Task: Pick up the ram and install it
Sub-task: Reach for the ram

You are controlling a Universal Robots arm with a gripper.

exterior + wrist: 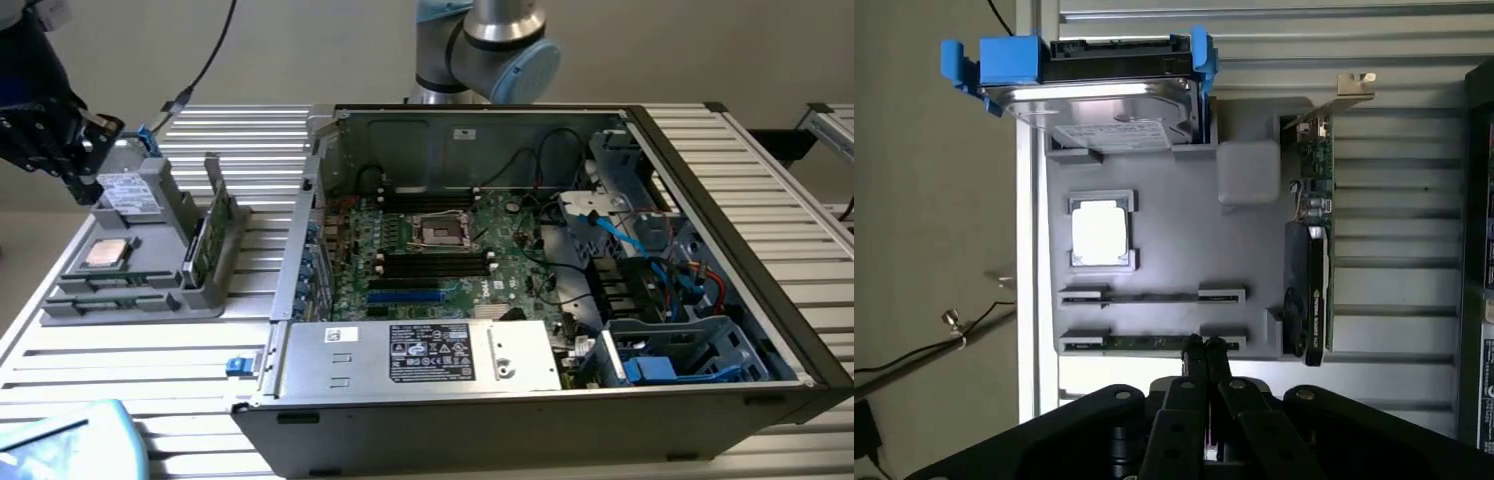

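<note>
Two ram sticks stand on edge in the grey holder tray (1184, 240), thin and dark green: one (1152, 296) farther from my fingers and one (1139, 342) right by them. In the exterior view the ram (110, 284) lies at the tray's (200, 300) near end, at the exterior view's left. My gripper (1204, 348) is shut with nothing in it. Its tips hover over the end of the closer stick. From outside, the gripper (83, 180) hangs above the tray's far left corner. The open computer case (534, 400) holds the motherboard (454, 250) with black memory slots (430, 262).
On the tray also sit a drive with blue tabs (1099, 85), a square silver processor (1099, 232) and an upright graphics card (1312, 270). A power supply (420, 355) lies at the case's front. Cables (667, 270) crowd the case's right. A loose cable (914, 350) trails beside the table.
</note>
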